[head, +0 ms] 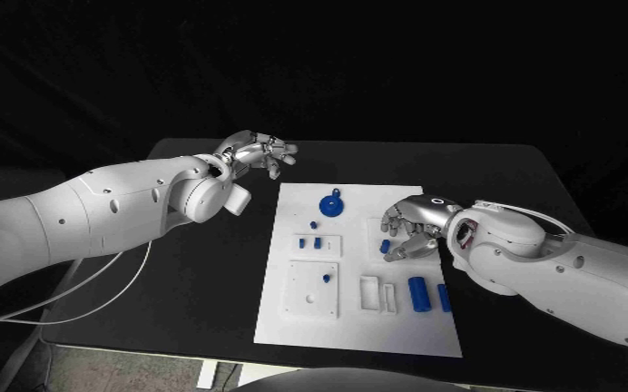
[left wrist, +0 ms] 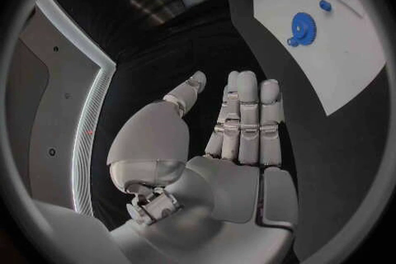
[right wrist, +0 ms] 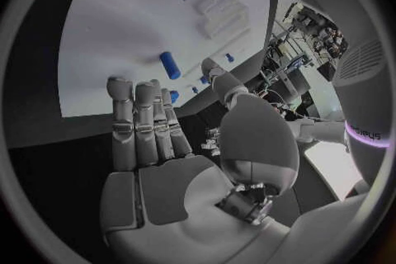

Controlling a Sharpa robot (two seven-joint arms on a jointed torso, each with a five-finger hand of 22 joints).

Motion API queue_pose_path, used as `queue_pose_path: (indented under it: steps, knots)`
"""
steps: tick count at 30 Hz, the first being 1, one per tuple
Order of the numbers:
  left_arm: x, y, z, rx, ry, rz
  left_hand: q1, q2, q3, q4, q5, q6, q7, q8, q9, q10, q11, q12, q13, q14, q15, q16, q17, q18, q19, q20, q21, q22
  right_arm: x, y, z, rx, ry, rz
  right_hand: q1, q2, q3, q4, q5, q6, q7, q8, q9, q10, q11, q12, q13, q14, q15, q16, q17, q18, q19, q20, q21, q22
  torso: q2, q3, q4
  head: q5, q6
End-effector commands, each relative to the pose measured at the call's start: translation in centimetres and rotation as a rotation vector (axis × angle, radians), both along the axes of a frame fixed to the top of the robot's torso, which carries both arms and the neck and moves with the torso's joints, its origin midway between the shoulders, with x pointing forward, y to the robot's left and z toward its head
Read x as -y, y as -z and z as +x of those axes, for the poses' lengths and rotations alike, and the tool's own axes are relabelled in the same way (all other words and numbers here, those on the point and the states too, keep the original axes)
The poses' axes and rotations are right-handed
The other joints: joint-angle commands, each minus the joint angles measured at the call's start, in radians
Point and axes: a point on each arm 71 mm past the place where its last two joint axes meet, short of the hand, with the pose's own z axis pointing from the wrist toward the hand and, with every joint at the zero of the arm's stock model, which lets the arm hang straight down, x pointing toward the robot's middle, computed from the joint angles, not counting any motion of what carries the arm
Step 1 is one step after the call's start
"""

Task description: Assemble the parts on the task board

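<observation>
The white task board (head: 353,324) lies mid-table. On it are a blue gear (head: 332,204) at the far end, a short blue peg (head: 387,247), a large blue cylinder (head: 419,293) and a slimmer blue piece (head: 444,298). My right hand (head: 412,227) hovers over the board's right side, fingers apart and holding nothing. The right wrist view shows the peg (right wrist: 170,65) just beyond the fingertips (right wrist: 121,89), apart from them. My left hand (head: 255,154) hangs above the black table off the board's far left corner, its fingers (left wrist: 247,112) stretched out and empty, with the gear (left wrist: 303,30) ahead.
Two small blue pieces (head: 311,243) stand in a white block on the board's left. A square white plate (head: 313,289) lies below it, and white slotted blocks (head: 378,293) sit beside the cylinder. The black table (head: 196,274) runs wide on both sides.
</observation>
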Motion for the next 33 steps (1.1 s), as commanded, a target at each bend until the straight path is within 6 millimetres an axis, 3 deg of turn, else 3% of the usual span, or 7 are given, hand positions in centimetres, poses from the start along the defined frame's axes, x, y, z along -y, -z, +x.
queue_pose_path:
  steps: [1, 4, 8, 14, 24, 33]
  knots:
    - [0.2, -0.1, 0.0, 0.0, 0.016, -0.012, -0.004, 0.0, -0.001, -0.005, 0.0, -0.008, 0.0, 0.006, -0.001, -0.007, 0.0, 0.003, 0.001, 0.0, -0.004, -0.005, 0.002, 0.052, 0.001, -0.014, -0.005, 0.001, -0.3, 0.6, -0.2, 0.014, -0.017, -0.044, 0.021, 0.003, 0.006, 0.006, -0.031, 0.002, -0.007, 0.006, 0.002, 0.012, -0.008, 0.012, 0.002, -0.005, -0.003, 0.008, -0.003, 0.169, -0.003, -0.003, -0.006, 0.012, 0.0, -0.0017, 0.0016, -0.001, -0.001]
    - [0.2, 0.0, 0.0, -0.001, 0.015, -0.011, -0.004, 0.0, -0.001, -0.005, 0.0, -0.007, 0.0, 0.007, -0.001, -0.007, 0.0, 0.003, 0.002, 0.0, -0.004, -0.005, 0.002, 0.052, 0.001, -0.014, -0.006, 0.001, -0.7, 0.8, -0.4, 0.023, -0.031, -0.03, 0.06, 0.016, 0.035, 0.014, -0.083, 0.012, -0.008, 0.015, 0.003, 0.023, -0.014, 0.034, 0.005, 0.0, -0.01, 0.015, -0.005, 0.169, 0.005, -0.006, -0.003, 0.014, 0.0, -0.002, 0.0011, -0.001, -0.002]
    - [0.2, 0.0, -0.1, -0.002, 0.017, -0.012, -0.004, 0.0, -0.001, -0.005, 0.0, -0.007, -0.001, 0.007, -0.001, -0.007, 0.0, 0.004, 0.002, 0.0, -0.004, -0.005, 0.002, 0.051, 0.001, -0.014, -0.006, 0.001, -1.0, 0.9, -0.6, 0.03, -0.039, -0.015, 0.103, 0.002, 0.112, 0.047, -0.087, 0.039, 0.001, 0.031, 0.007, 0.028, -0.02, 0.06, 0.008, 0.006, -0.015, 0.023, -0.009, 0.169, 0.017, -0.009, 0.002, 0.016, 0.0, -0.0028, 0.0015, 0.0, -0.004]
    - [0.1, 0.0, -0.1, -0.002, 0.016, -0.011, -0.004, 0.001, -0.001, -0.005, 0.0, -0.007, -0.001, 0.007, -0.001, -0.007, 0.0, 0.004, 0.002, 0.0, -0.004, -0.005, 0.002, 0.051, 0.001, -0.014, -0.006, 0.001, -1.2, 1.0, -0.6, 0.037, -0.045, -0.015, 0.139, 0.017, 0.177, 0.064, -0.087, 0.063, 0.004, 0.044, 0.01, 0.048, -0.03, 0.089, 0.014, 0.015, -0.025, 0.034, -0.01, 0.169, 0.028, -0.014, 0.012, 0.02, 0.0, -0.0029, 0.0007, 0.0, -0.005]
    - [0.1, 0.0, -0.1, -0.004, 0.015, -0.01, -0.005, 0.002, -0.001, -0.004, 0.0, -0.007, -0.001, 0.007, -0.001, -0.007, 0.0, 0.004, 0.002, 0.0, -0.004, -0.005, 0.002, 0.051, 0.001, -0.014, -0.006, 0.002, -1.5, 1.3, -0.8, 0.057, -0.053, -0.031, 0.185, 0.043, 0.284, 0.06, -0.087, 0.119, -0.014, 0.071, 0.019, 0.094, -0.052, 0.144, 0.03, 0.03, -0.046, 0.051, -0.012, 0.169, 0.043, -0.023, 0.036, 0.023, 0.0, -0.0024, 0.0005, 0.001, -0.008]
    - [0.1, 0.0, -0.1, -0.006, 0.017, -0.01, -0.004, 0.002, 0.0, -0.004, 0.0, -0.007, -0.001, 0.008, -0.001, -0.007, 0.0, 0.005, 0.002, 0.0, -0.004, -0.005, 0.002, 0.051, 0.001, -0.014, -0.006, 0.002, -1.8, 1.3, -0.7, 0.097, -0.048, -0.038, 0.183, 0.062, 0.329, 0.052, -0.087, 0.149, -0.027, 0.083, 0.026, 0.114, -0.063, 0.172, 0.038, 0.038, -0.056, 0.062, -0.011, 0.169, 0.053, -0.031, 0.056, 0.023, 0.0, -0.0022, 0.0006, 0.001, -0.01]
